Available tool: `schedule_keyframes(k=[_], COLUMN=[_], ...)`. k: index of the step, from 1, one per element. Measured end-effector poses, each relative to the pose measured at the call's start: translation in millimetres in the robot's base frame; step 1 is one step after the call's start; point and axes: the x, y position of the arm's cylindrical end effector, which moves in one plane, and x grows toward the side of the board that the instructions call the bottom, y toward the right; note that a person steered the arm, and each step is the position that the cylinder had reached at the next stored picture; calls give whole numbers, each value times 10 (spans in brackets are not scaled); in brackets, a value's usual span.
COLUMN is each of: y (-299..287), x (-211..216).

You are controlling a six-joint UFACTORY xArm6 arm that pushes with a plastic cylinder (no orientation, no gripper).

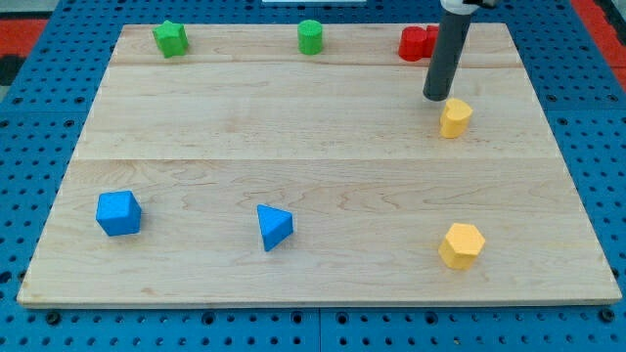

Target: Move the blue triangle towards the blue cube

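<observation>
The blue triangle (274, 226) lies on the wooden board (323, 166) near the view's bottom, left of centre. The blue cube (118, 213) sits further left, near the board's left edge, with a gap between them. My tip (435, 97) is at the view's upper right, far from both blue blocks. It stands just above and left of a small yellow block (455, 117), close to it.
A green star-like block (170, 38) and a green cylinder (310, 36) sit along the board's top edge. A red block (417, 43) is partly behind the rod. A yellow hexagonal block (461, 244) lies at the bottom right.
</observation>
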Motion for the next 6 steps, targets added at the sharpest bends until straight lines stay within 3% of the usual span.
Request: schedule_keyframes(k=[2,4,6], y=[-870,-967,-1112], x=[84,1114,1678])
